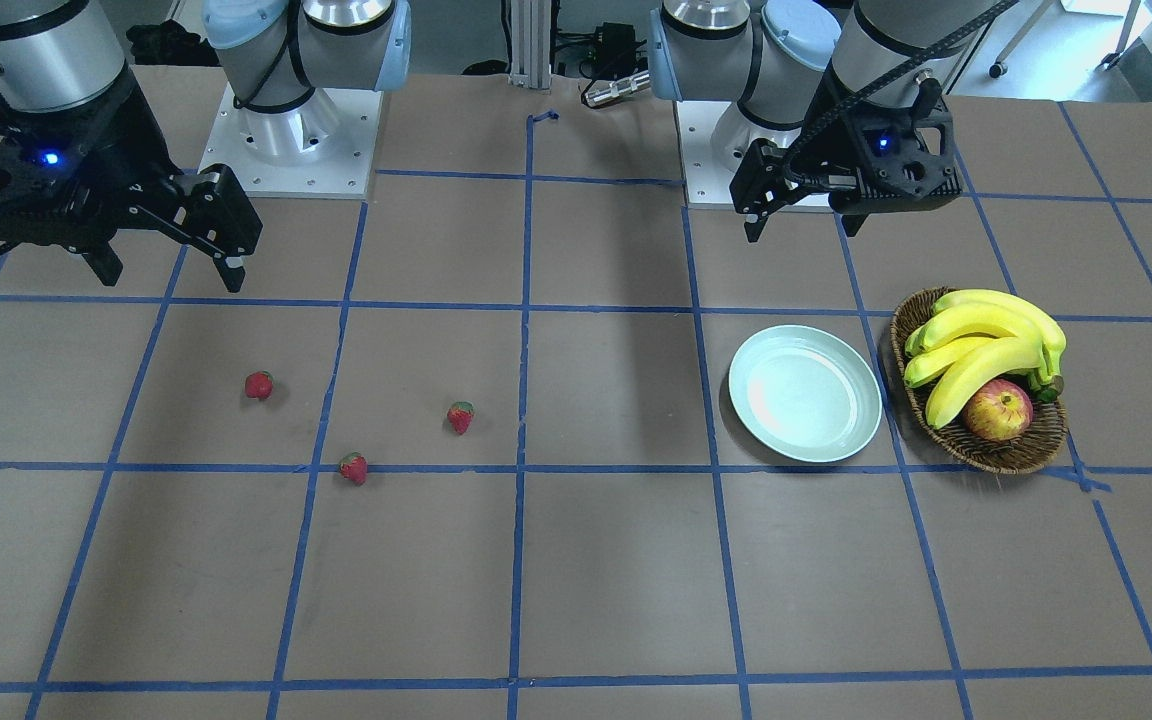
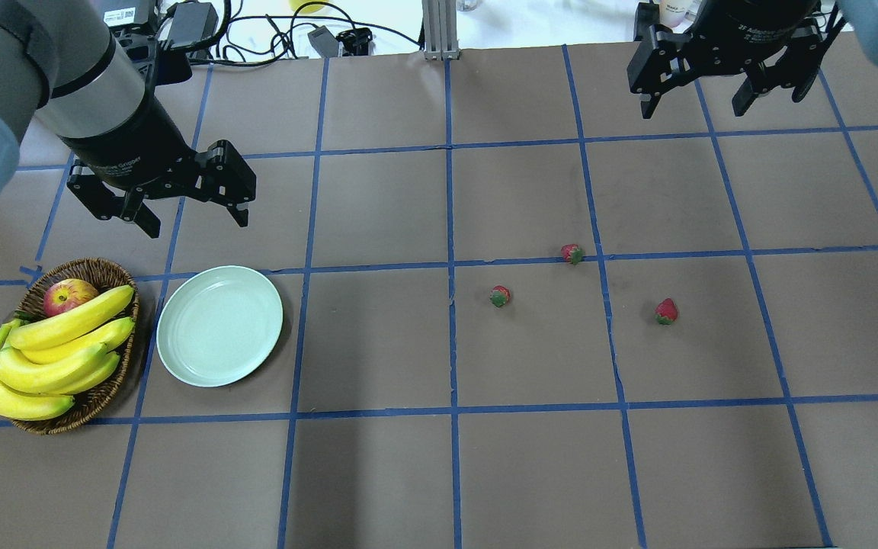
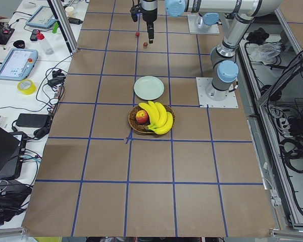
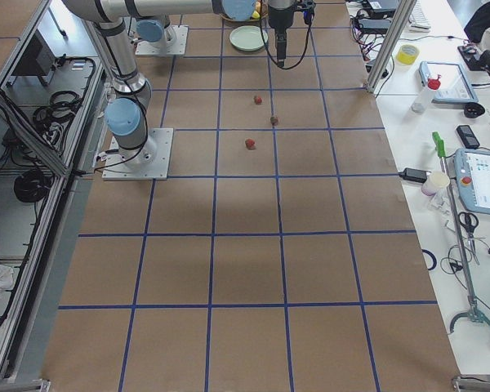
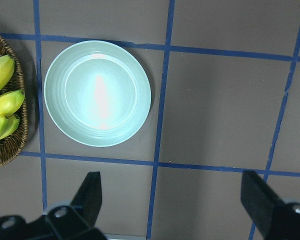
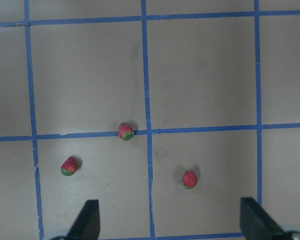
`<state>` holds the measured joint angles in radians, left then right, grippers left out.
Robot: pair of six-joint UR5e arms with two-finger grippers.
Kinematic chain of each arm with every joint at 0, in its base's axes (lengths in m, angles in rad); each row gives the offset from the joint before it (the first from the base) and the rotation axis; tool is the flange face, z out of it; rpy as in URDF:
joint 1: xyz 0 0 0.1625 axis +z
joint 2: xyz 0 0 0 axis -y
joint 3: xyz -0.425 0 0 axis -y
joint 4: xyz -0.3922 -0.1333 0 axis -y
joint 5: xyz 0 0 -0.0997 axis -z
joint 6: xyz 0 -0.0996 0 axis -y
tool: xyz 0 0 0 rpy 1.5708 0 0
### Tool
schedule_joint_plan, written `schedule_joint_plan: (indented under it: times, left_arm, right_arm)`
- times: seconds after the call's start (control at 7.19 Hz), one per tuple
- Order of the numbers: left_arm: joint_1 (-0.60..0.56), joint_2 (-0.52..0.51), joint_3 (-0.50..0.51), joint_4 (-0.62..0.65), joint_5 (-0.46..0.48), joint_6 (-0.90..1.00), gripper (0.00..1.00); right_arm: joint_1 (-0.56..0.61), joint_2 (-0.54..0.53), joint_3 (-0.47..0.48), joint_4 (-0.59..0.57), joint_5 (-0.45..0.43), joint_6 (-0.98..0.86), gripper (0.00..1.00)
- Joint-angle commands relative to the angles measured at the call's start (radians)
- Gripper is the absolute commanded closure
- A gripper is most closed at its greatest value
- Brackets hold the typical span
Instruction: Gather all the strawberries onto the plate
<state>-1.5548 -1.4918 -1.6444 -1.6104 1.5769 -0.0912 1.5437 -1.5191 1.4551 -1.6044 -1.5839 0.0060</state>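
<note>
Your right hand point(image 2: 692, 107) hangs open, well apart from three spaced-out strawberries point(image 2: 499, 296) mid-counter point(image 2: 378, 473); left hand point(image 2: 197, 223) open near plate point(image 2: 219, 325).

The plate point(image 3: 149, 87) sits beside the basket point(image 3: 133, 124), with three strawberries point(image 3: 145, 44) far beyond.

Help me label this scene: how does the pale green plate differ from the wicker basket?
The round pale mint-green glossy plate is smooth and empty; the brown wicker basket is woven and holds yellow bananas and a red-yellow apple. The plate looks shallower than the basket. Both lie side by side.
</note>
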Motion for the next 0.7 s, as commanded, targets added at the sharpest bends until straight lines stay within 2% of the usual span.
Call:
schedule_joint_plan:
  times: [0.0, 0.56]
  left_arm:
    - [0.005, 0.002, 0.000, -0.003, 0.002, -0.001, 0.00]
    - [0.004, 0.010, -0.011, -0.042, -0.001, -0.021, 0.00]
  right_arm:
    - [0.006, -0.003, 0.002, -0.002, -0.007, 0.003, 0.00]
    - [0.006, -0.001, -0.004, -0.011, 0.005, 0.005, 0.00]
